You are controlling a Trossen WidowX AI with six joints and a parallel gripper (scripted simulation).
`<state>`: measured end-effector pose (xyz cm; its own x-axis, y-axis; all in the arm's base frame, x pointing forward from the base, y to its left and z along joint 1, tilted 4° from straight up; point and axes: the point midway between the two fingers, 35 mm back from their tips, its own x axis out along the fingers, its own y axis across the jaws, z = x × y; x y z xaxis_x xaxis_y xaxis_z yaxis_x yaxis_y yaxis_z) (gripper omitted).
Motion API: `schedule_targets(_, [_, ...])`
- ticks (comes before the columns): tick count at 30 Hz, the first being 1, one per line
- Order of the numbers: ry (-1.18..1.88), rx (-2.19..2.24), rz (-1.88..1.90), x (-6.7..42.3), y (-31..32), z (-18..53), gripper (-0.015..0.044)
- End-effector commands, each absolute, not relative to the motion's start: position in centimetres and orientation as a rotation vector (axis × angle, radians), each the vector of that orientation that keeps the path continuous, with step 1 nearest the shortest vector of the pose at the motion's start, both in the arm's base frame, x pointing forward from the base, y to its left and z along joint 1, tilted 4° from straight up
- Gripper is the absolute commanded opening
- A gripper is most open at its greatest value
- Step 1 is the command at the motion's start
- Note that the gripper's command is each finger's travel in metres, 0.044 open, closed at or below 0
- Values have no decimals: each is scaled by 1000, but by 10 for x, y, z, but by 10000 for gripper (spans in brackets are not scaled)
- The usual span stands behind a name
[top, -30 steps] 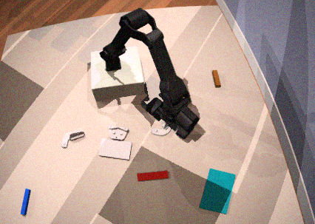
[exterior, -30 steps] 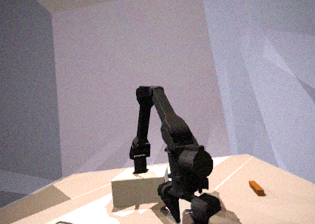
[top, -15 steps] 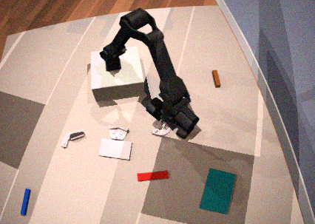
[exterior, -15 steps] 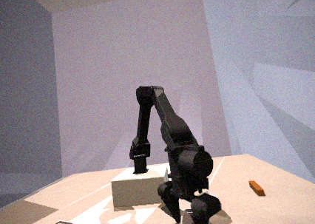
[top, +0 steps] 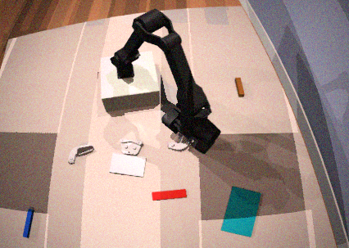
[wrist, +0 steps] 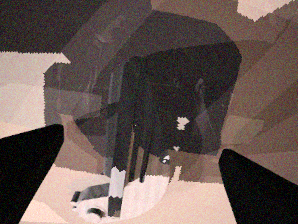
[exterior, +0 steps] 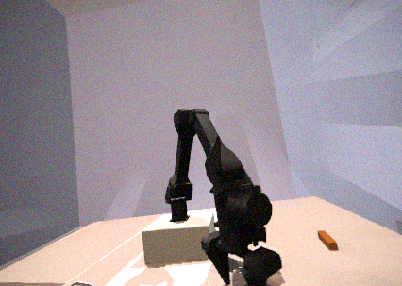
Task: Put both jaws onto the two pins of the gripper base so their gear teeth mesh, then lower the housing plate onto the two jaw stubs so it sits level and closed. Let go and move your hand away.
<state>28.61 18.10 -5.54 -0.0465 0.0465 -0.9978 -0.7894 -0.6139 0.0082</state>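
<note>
My gripper [top: 185,139] [exterior: 242,273] [wrist: 144,145] is open and empty. It is low over a white part [top: 178,146] [wrist: 145,197], seemingly one jaw, which shows a tall dark strip between and below the fingertips in the wrist view. The arm partly hides it in the top view. The other jaw [top: 76,151], bent and white with a dark pad, lies to the left. A white part with dark spots [top: 131,147], seemingly the gripper base, lies between them. A thin white rectangle [top: 127,165], perhaps the housing plate, lies beside it. Pins and teeth are too small to make out.
A pale box [top: 131,86] [exterior: 176,245] stands behind the parts, under the arm's base. A red bar [top: 169,195], a teal sheet [top: 242,211], a blue bar [top: 28,223] and an orange bar [top: 239,87] [exterior: 327,240] lie around. A wall stands at the right.
</note>
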Motion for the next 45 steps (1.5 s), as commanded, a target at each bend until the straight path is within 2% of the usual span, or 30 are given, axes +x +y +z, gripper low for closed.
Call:
schedule_targets(1, [807,-1613,1725,285,180,-57,440])
schedule_targets(38, [807,-1613,1725,285,180,-57,440])
schedule_targets(45, [798,-1612,1728,286,181,-55,256])
